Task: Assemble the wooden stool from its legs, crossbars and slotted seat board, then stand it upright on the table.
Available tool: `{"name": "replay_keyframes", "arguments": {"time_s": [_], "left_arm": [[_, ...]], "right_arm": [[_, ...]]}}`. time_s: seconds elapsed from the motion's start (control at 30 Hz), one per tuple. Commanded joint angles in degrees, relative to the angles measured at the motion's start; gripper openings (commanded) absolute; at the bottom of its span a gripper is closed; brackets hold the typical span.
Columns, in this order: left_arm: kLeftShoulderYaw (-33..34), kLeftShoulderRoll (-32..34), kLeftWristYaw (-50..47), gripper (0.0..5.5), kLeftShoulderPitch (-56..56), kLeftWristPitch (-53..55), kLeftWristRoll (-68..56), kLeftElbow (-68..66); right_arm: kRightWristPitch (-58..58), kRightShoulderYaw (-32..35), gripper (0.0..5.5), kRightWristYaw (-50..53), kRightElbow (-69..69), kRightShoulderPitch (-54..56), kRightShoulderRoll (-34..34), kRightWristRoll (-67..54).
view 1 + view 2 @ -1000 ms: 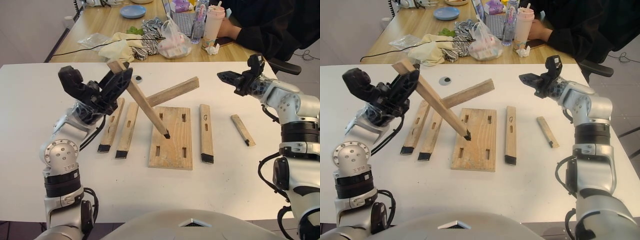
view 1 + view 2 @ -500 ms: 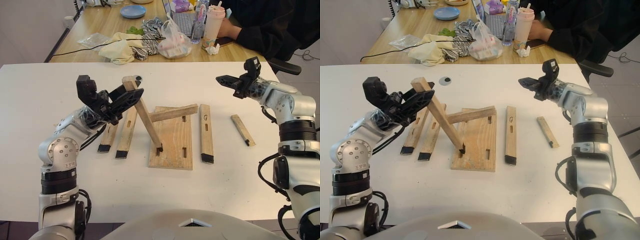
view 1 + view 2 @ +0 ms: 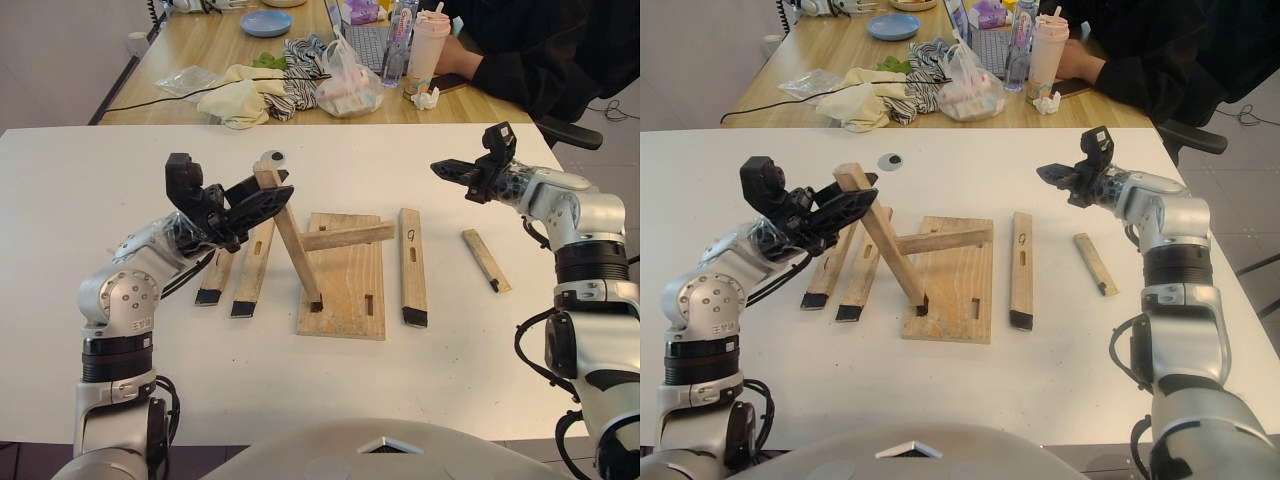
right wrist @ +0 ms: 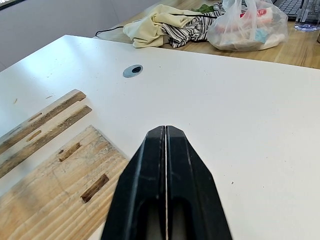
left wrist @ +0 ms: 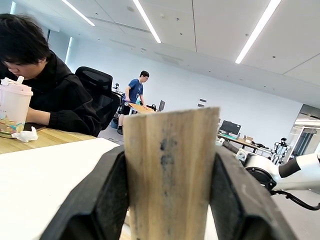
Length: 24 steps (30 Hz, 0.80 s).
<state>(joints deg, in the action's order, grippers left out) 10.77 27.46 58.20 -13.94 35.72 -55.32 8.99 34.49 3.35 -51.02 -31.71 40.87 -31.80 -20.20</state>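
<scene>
A white surface (image 3: 90, 190) carries a flat, rough pale-wood seat board (image 3: 350, 295) with small slots, near its middle. A dark-tipped leg (image 3: 292, 240) with a crossbar (image 3: 345, 237) jutting sideways leans on the board. The left gripper (image 3: 268, 192) has its jaws clamped on the leg's top. Flat legs (image 3: 250, 275) beside it are partly hidden. The right gripper (image 4: 166, 131) has its jaws pressed together, empty.

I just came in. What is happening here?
The robot is assembling a wooden stool. Its left claw grips the top of a tilted leg, whose dark lower end sits at a slot of the seat board; a crossbar sticks out from that leg. The right claw is shut and empty above the table. Beside the board lie three more legs and a short crossbar.
</scene>
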Motion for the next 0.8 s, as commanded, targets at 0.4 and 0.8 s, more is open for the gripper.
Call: {"name": "replay_keyframes", "arguments": {"time_s": [0.4, 0.8], "left_arm": [[-8.4, 9.7, 9.6, 2.01, -1.4, -2.2, 9.0, -0.6], [-8.2, 12.1, 10.0, 2.01, -1.6, -3.3, 8.7, 1.7]], "right_arm": [[1.1, -1.3, 0.00, -0.4, 1.7, -0.8, 1.6, 0.2], [2.2, -0.8, 0.00, -0.2, 3.5, -2.4, 2.1, 0.0]]}}
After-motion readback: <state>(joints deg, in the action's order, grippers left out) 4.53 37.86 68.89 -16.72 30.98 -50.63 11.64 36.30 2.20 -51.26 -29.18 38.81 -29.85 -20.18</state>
